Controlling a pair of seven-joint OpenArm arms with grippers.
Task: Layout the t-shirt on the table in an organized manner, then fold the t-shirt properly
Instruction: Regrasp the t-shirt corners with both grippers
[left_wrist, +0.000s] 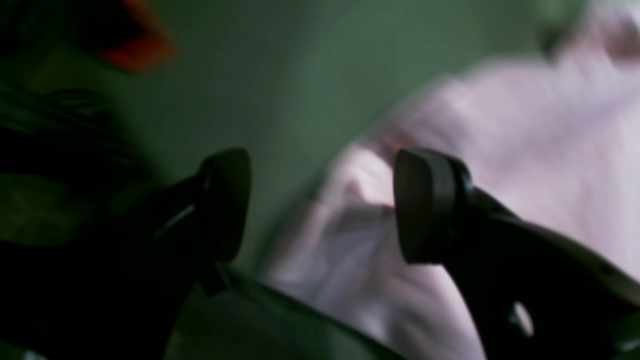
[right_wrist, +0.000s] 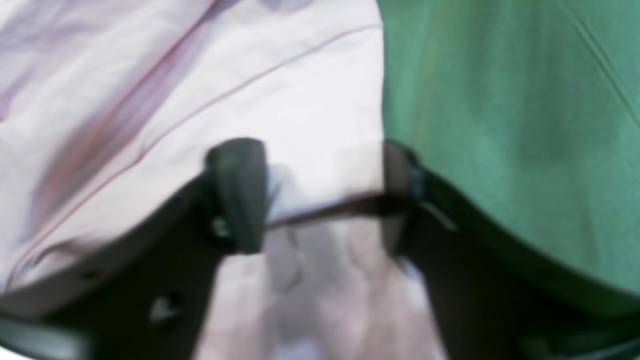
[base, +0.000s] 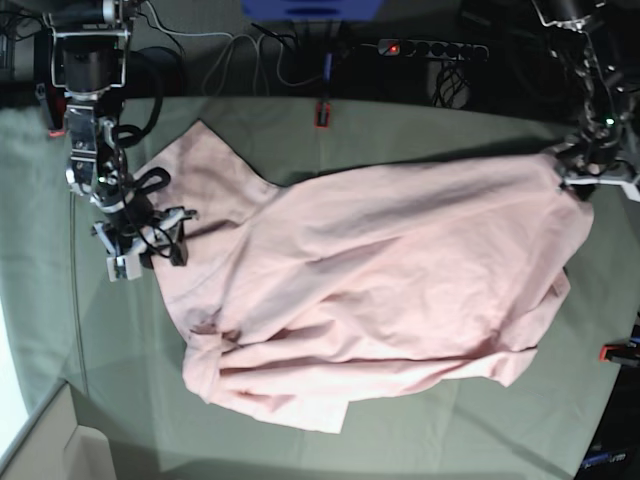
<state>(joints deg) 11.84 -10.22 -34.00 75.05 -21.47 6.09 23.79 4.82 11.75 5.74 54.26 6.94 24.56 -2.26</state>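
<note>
- In the base view the right gripper sits low at the left side of the table, right at the edge of the t-shirt; its fingertips are lost among cables and dark parts there.
- The right wrist view is blurred but closer: the right gripper has its two dark fingers apart, and the shirt's pink edge runs across the gap between them. One finger lies over pink cloth, the other at the border between pink and the green table cover. I cannot tell whether the pads press the fabric or only straddle it.
- The t-shirt lies spread but rumpled across the middle of the table, plain pink side up, with deep folds along its near edge and a bunched knot of cloth at its lower left corner. No lettering shows.
- A red clamp grips the far table edge near the middle; a second red clamp is partly cut off at the right border.
- The left gripper stands at the shirt's far right corner in the base view, fingers hidden by its own body.
- The left wrist view is dark and smeared: the left gripper holds its fingers wide apart with nothing between them, and pink fabric lies behind the gap.
</note>
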